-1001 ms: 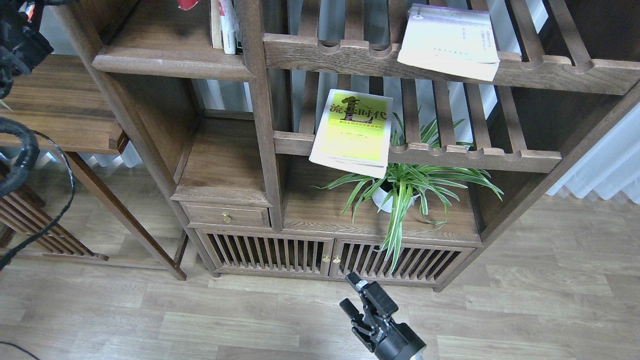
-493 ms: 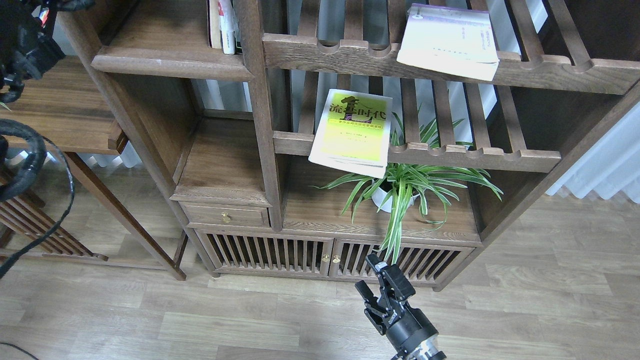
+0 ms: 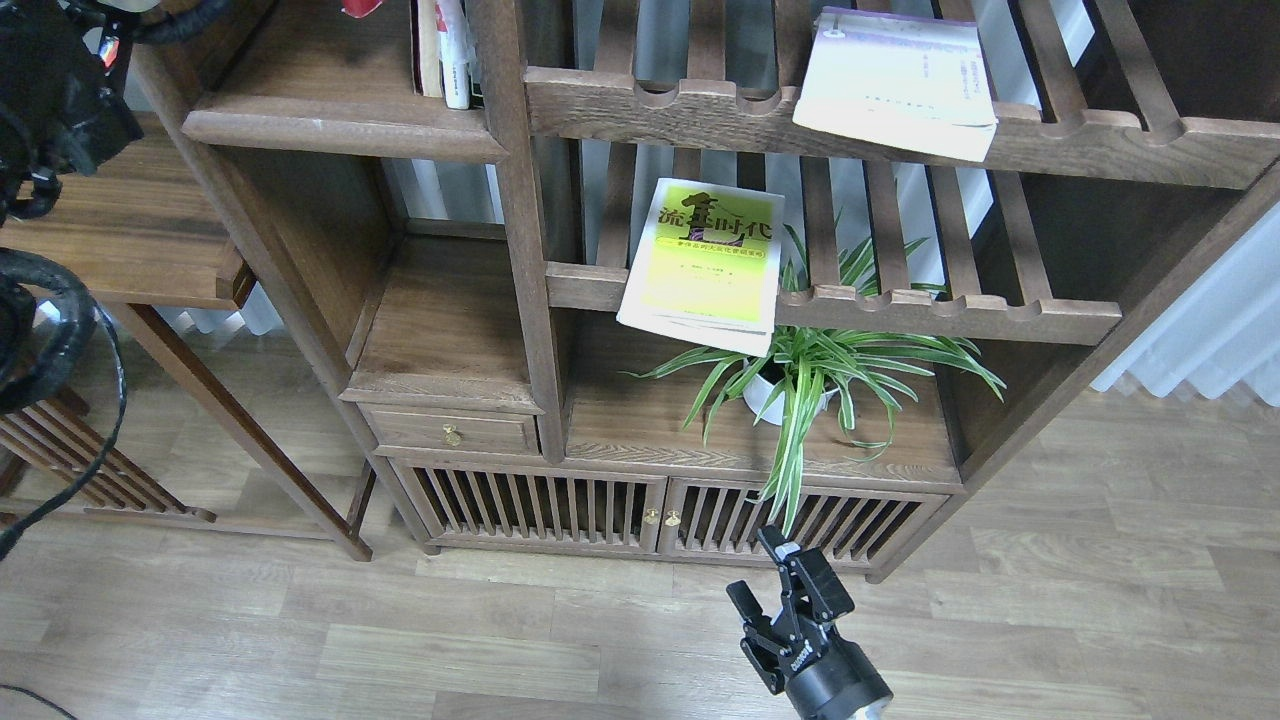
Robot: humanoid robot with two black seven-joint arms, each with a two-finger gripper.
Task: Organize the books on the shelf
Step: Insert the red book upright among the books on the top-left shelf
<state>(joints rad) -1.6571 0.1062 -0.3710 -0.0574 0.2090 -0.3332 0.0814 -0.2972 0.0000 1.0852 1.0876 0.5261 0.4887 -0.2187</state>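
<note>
A yellow-green book [image 3: 705,265] with a black Chinese title lies on the lower slatted rack, its front edge overhanging the rail. On the upper slatted rack lies a white-lavender book [image 3: 900,80], tilted over the rail. The shelf [image 3: 340,110], a solid dark-brown board, is at the upper left and carries a few upright books [image 3: 445,50] against the post. A small red sliver [image 3: 360,6] shows at the top edge above it. My right gripper [image 3: 757,568] is open and empty, low over the floor before the cabinet doors. My left arm [image 3: 55,90] also shows; its gripper is out of view.
A potted spider plant [image 3: 800,385] stands on the board under the yellow-green book. Beneath it are slatted cabinet doors [image 3: 660,515] and a small drawer [image 3: 455,433]. A wooden side table [image 3: 120,220] stands at the left, and black cables [image 3: 60,330] hang beside it.
My right gripper has moved to the right and a little toward the cabinet, staying open. The left arm has shifted slightly rightward at the top left. The books have not moved.
</note>
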